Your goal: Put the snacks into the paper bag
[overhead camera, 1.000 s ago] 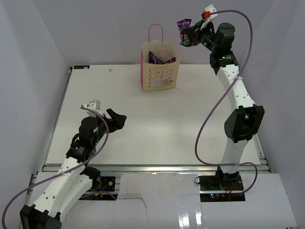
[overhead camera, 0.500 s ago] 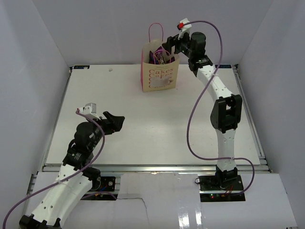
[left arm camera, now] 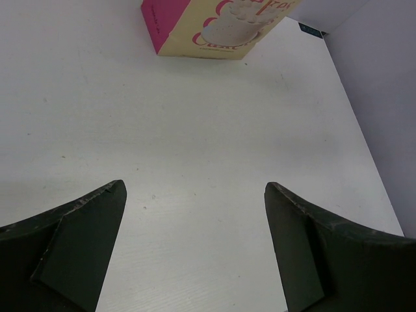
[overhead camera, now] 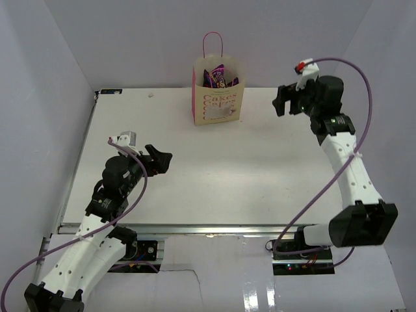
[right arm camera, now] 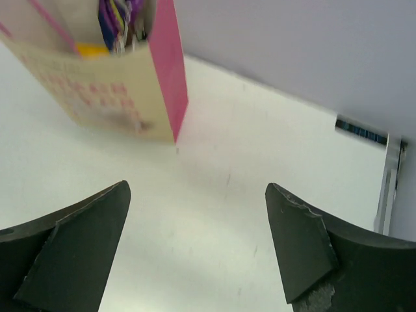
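Right pincer (overhead camera: 281, 103) hangs above the table's (overhead camera: 227, 169) far right side, spread wide and holding nothing, its fingers facing the paper bag (overhead camera: 218, 104). I judge that it is empty because the packing looks done: purple and yellow snacks (overhead camera: 216, 77) poke out of the bag's open top, and I see none loose on the table. The bag stands upright at the far edge, to this pincer's left and well apart from it. Left pincer (overhead camera: 159, 159) hangs well above the table at the near left, also spread and empty, far from the bag.
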{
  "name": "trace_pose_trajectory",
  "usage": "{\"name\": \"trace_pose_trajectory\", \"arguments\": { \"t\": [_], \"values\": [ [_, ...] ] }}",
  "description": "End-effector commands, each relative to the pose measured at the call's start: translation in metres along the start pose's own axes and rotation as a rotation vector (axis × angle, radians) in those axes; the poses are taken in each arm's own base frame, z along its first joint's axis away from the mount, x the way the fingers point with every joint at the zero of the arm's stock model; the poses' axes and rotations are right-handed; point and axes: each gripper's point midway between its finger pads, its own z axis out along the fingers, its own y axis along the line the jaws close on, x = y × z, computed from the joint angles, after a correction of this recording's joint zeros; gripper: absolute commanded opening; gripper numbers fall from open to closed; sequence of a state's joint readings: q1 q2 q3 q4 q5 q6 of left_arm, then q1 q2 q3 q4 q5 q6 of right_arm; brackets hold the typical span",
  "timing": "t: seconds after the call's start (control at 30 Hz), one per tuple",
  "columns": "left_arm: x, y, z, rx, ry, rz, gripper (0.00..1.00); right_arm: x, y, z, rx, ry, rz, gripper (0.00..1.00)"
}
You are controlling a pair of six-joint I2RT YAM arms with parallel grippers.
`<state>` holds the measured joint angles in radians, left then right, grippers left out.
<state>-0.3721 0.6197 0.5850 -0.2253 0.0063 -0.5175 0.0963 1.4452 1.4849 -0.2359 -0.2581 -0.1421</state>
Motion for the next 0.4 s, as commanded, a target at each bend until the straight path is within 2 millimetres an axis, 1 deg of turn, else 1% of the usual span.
{"name": "trace_pose_trajectory", "arguments": {
  "t": [0.0,0.03,0.07,0.1,0.13,0.17,0.23,0.3,0.37],
  "values": [
    [-0.021,-0.012,-0.003,0.032,-0.036,0.04,0.98,0.07,-0.005,-0.037,0.121,0.17,0.008,0.9],
    [-0.021,-0.012,-0.003,0.032,-0.038,0.039,0.98,0.093,-0.017,-0.05,0.218,0.218,0.024,0.9],
    [-0.022,-0.012,-0.003,0.032,-0.041,0.039,0.98,0.086,-0.022,-0.068,0.275,0.187,0.023,0.9],
    [-0.023,-0.013,-0.003,0.037,-0.045,0.039,0.98,0.09,-0.024,-0.077,0.31,0.19,0.029,0.9],
    [-0.023,-0.014,-0.003,0.041,-0.045,0.038,0.98,0.102,-0.03,-0.087,0.362,0.212,0.025,0.9],
    [-0.024,-0.016,-0.001,0.048,-0.045,0.036,0.98,0.096,-0.03,-0.099,0.385,0.183,0.02,0.9],
    [-0.023,-0.017,0.0,0.057,-0.036,0.036,0.98,0.101,-0.031,-0.113,0.42,0.186,0.016,0.9],
    [-0.02,-0.018,0.004,0.06,-0.016,0.036,0.98,0.105,-0.031,-0.118,0.425,0.193,0.014,0.9],
    [-0.021,-0.02,0.005,0.063,-0.012,0.036,0.98,0.108,-0.03,-0.124,0.425,0.197,0.006,0.9]
  ]
}}
